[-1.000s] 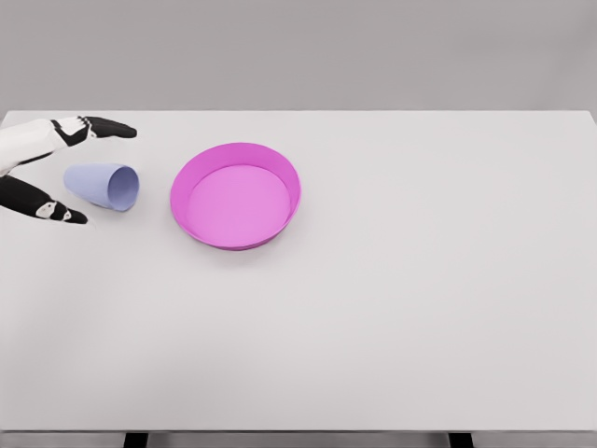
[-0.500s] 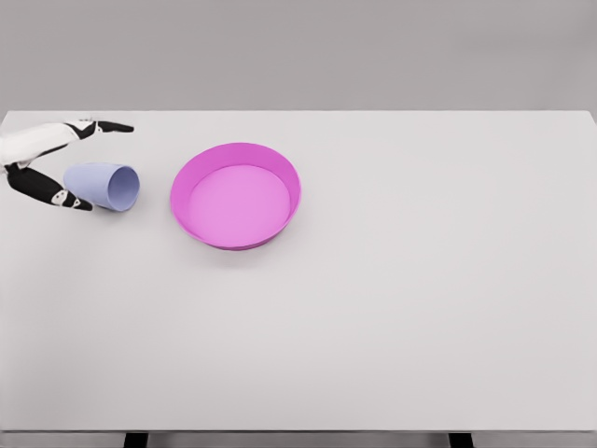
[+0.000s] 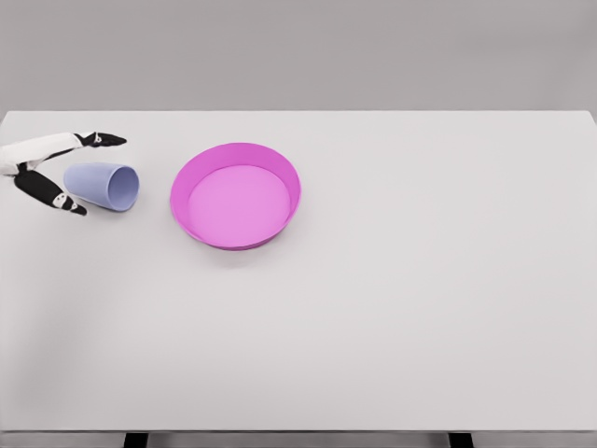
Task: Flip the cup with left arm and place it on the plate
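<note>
My left hand (image 3: 47, 168) comes in at the left edge of the frame, in the upper left, and sits around the closed end of the cup (image 3: 104, 186). My fingers (image 3: 101, 139) reach out above the cup's far side, and my thumb (image 3: 51, 195) lies along its near side, lower in the frame. The hand is spread open, bracketing the cup; I cannot tell whether either digit actually touches it, and nothing shows a firm grip.

The cup is pale lilac-blue and lies on its side on the table (image 3: 392, 308), its open mouth facing right, toward the plate (image 3: 235, 195). The base end points left, into my hand.

The plate is a magenta round dish with a raised rim, sitting just right of the cup, left of the frame's centre. Cup and plate are near each other but apart, with a strip of bare white table between them.

My right arm does not show anywhere in the frame.
</note>
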Controlling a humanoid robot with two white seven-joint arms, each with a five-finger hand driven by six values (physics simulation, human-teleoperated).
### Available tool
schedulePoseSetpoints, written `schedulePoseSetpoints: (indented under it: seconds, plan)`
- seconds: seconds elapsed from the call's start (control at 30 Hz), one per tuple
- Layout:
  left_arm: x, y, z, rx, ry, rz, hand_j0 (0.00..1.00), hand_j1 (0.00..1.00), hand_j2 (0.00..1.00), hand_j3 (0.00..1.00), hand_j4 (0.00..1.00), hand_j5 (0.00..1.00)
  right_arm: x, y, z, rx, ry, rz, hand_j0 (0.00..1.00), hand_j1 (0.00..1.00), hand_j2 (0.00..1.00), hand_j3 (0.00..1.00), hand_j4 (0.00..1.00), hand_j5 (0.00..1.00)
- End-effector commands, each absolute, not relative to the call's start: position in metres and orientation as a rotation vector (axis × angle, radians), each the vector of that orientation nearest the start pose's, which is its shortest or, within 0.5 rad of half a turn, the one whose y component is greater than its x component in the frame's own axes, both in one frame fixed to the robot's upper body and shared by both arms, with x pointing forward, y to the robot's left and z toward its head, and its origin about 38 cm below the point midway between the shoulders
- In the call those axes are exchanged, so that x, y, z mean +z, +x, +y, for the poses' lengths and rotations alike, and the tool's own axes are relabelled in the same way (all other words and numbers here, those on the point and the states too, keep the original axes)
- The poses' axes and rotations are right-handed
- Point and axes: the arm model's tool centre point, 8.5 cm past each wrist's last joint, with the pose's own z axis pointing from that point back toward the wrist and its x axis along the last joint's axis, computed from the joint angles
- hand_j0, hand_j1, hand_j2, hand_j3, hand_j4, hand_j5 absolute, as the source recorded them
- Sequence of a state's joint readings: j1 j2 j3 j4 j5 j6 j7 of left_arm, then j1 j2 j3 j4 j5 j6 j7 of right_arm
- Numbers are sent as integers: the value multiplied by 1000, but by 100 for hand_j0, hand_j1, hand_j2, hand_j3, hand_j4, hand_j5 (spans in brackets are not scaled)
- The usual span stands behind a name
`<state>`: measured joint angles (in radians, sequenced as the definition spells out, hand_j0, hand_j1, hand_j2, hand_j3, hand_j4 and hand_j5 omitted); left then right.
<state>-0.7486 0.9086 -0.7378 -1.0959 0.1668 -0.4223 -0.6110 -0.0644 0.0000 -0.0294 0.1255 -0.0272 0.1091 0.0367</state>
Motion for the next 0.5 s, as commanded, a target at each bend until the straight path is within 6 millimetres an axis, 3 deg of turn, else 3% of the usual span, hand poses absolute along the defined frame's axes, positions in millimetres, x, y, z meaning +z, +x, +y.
schedulePoseSetpoints:
  seconds: [0.0,0.47]
  plan:
    - [190,463,409,-1448,156,-1213,100,100,100,100,100,100,-257,-13,-266,-67,-45,166,100,100,100,100,100,100]
    - [203,475,408,-1554,272,-1149,100,100,100,100,100,100,-257,-13,-266,-67,-45,168,100,100,100,100,100,100]
